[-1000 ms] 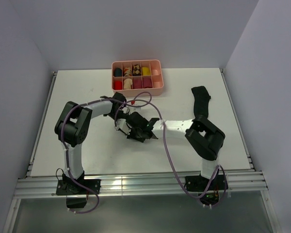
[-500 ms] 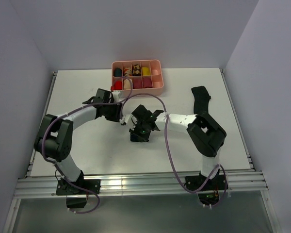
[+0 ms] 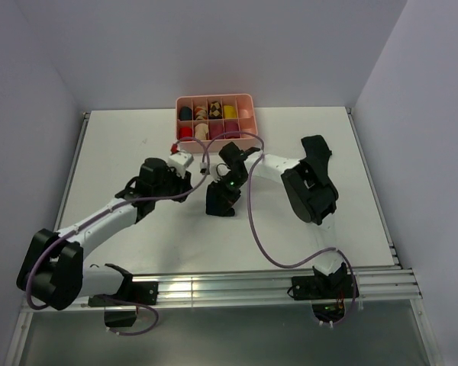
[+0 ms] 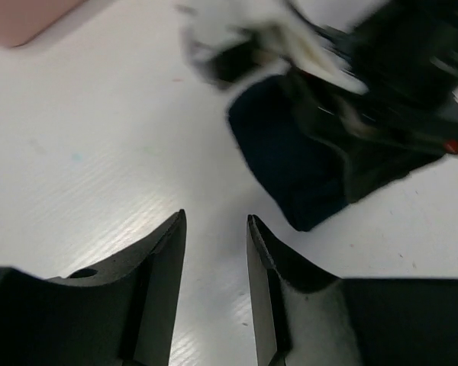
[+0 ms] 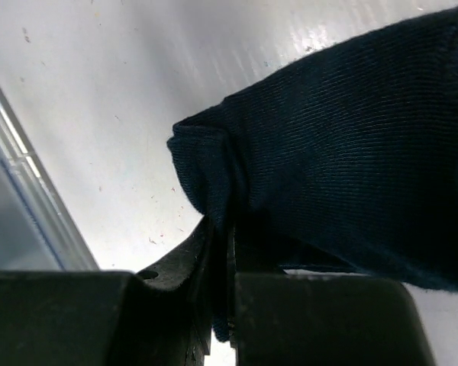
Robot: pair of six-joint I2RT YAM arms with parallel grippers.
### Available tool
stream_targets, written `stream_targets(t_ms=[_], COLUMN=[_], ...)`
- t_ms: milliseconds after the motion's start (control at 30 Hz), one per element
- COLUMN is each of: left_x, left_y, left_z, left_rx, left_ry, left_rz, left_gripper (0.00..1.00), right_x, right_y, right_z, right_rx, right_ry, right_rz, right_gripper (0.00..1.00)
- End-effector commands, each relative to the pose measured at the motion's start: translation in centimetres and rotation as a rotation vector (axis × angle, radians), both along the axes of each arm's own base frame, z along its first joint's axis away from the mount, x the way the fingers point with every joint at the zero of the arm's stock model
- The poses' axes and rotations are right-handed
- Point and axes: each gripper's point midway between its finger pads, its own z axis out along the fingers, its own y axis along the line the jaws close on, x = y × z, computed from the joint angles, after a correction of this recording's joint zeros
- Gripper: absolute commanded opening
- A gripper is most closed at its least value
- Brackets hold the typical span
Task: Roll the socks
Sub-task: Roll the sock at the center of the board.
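A black sock (image 3: 220,201) hangs folded from my right gripper (image 3: 226,186) at the table's middle. In the right wrist view the right gripper (image 5: 229,229) is shut on an edge of this sock (image 5: 343,145). My left gripper (image 3: 189,183) is open and empty just left of it. In the left wrist view the left gripper (image 4: 216,217) stands apart from the sock (image 4: 286,164), with bare table between its jaws. A second black sock (image 3: 317,151) lies at the right, partly behind the right arm. The striped sock is not in view.
A pink divided tray (image 3: 247,134) holding several rolled socks stands at the back centre; its corner shows in the left wrist view (image 4: 23,15). Purple cables loop over the table's middle. Grey walls close in both sides, and a metal rail runs along the near edge.
The left arm has swung out low to the left, its gripper drawn back from the sock. The right gripper has stayed in place with the black sock still in it.
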Motion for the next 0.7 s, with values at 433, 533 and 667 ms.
stream_targets(t_ms=[433, 533, 667], left_x=[-4.3, -4.8, -5.2], left_y=[-9.0, -9.8, -10.5], left_z=[-3.5, -4.3, -4.8], left_rx=[0.216, 0.259, 0.298], left_ry=[-0.17, -0.174, -0.184], left_rz=[-0.506, -0.556, -0.609], left_gripper=[0.43, 0.43, 0.42], right_x=[-0.2, -0.2, -0.3], right_y=[-0.2, -0.2, -0.2], right_z=[-0.3, -0.4, -0.5], right_rx=[-0.011, -0.012, -0.017], right_ry=[0.136, 0.14, 0.152], right_rz=[0.004, 0.009, 0.022], right_gripper=[0.0, 0.0, 0.0])
